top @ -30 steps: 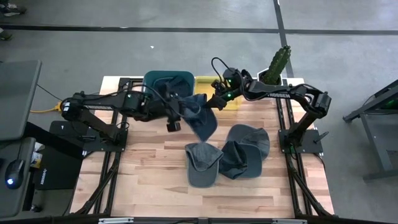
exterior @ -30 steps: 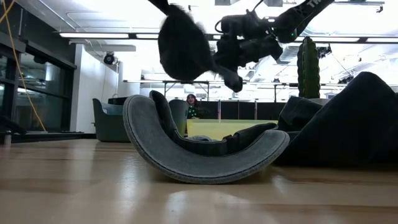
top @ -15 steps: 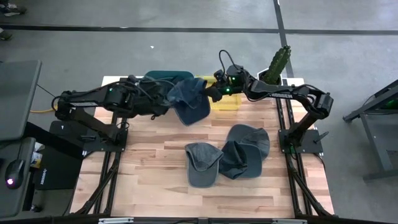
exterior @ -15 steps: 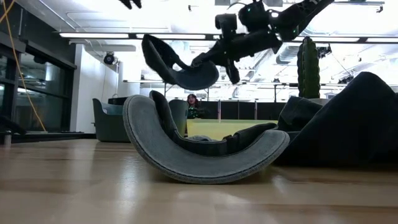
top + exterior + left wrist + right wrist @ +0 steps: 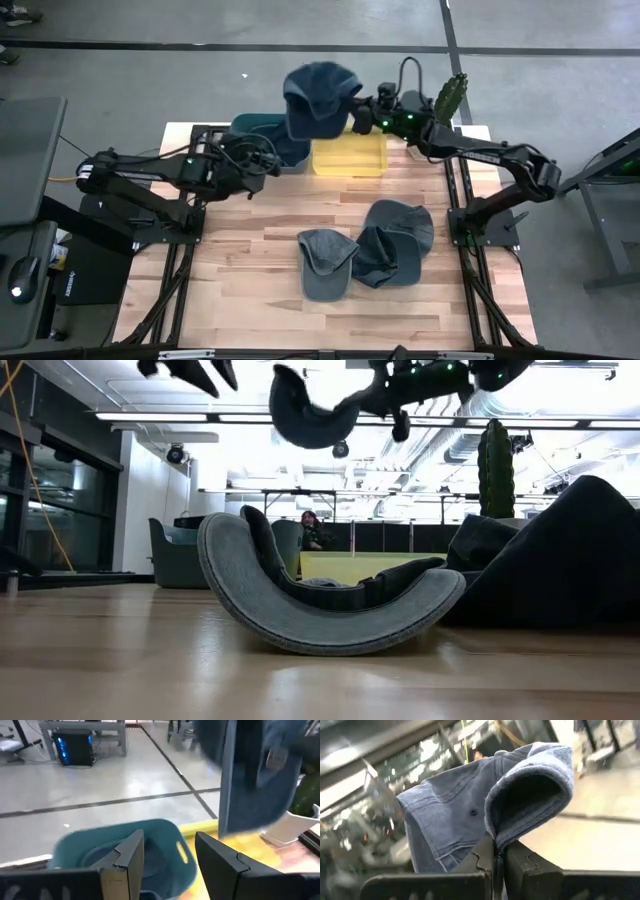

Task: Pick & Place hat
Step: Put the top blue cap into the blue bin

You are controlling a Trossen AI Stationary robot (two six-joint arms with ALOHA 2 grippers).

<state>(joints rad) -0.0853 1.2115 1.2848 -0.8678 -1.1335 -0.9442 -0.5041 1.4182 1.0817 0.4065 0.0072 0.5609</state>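
Observation:
A blue denim hat (image 5: 315,98) is high in the air over the table's far edge, above the teal bin (image 5: 258,132) and the yellow bin (image 5: 350,156). My right gripper (image 5: 352,116) is shut on it; in the low view the hat (image 5: 303,412) shows up by the ceiling lights. My left gripper (image 5: 167,857) stands open over the teal bin (image 5: 120,847), left of the hat and apart from it. Three more hats (image 5: 327,262) (image 5: 383,256) (image 5: 405,220) lie on the wooden table. My right gripper pinches the hat at its lower edge (image 5: 495,839), where the curled brim meets the crown, between its two fingers. The fingers come about level from the table's right. The hat is lifted clear of everything and stands out beyond the fingertips, its brim (image 5: 535,775) curled over.
A green cactus figure (image 5: 448,98) stands at the far right corner, close behind my right arm. The three lying hats take up the table's middle and right; the nearest grey one (image 5: 320,600) rests upturned on its crown. A person (image 5: 310,528) sits far behind the table.
My right gripper has risen and gone toward the far edge, tipping up to level, and has carried the hat up clear above the bins; the hat has turned about. My left gripper has rolled and drawn back toward the left, away from the hat.

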